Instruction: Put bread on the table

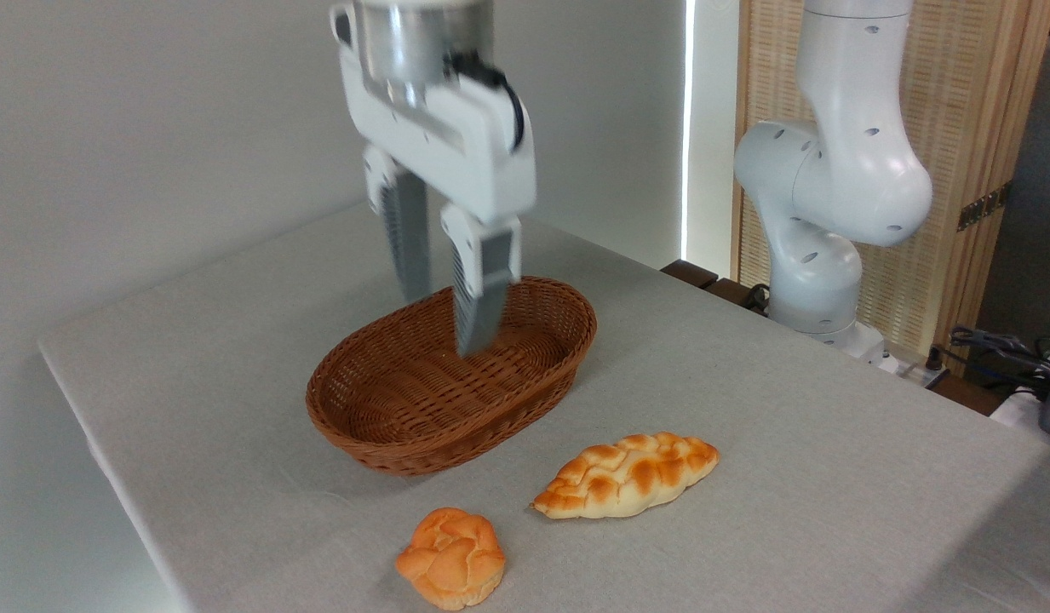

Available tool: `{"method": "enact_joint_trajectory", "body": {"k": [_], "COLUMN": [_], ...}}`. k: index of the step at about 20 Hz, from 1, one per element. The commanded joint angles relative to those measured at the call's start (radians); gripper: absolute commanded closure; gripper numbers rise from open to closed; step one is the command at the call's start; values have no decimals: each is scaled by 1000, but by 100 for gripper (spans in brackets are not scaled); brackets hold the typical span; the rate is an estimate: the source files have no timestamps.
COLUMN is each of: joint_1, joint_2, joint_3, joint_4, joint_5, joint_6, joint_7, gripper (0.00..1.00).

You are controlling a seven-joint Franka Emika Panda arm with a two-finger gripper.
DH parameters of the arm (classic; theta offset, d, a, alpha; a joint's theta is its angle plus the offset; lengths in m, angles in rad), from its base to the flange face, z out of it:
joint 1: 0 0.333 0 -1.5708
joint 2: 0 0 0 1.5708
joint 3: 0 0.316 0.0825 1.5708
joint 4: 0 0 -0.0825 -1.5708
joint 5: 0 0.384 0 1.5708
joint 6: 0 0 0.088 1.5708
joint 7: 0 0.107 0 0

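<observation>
The braided bread (627, 475) lies flat on the grey cloth table (831, 477), right of the basket's front end, with nothing touching it. My gripper (444, 319) hangs high above the wicker basket (452, 387), well up and left of the loaf. Its two grey fingers (482, 294) stand apart with nothing between them, so it is open and empty.
A small round orange knotted bun (450, 558) sits near the table's front edge, left of the loaf. The basket holds nothing. The arm's white base (823, 247) stands at the back right, with cables (1010, 353) beyond the table's right edge.
</observation>
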Motion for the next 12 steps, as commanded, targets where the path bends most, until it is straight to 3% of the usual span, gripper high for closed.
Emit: {"method": "enact_joint_trajectory", "body": {"k": [1,3,5,8,12], "joint_1": [17,32,83,89,89], "joint_2": [28,38,52,67,67], "joint_3": [-54,-103,-174,-188,-200], "joint_4": [64,79,99,116,116], "joint_5": [-30,-28,-27,21,28], "joint_6": [-21,-24,-53,-106,-152], "joint_7": [-191,-205,-215,-219,-239], "gripper": [0,0,0,0,0]}}
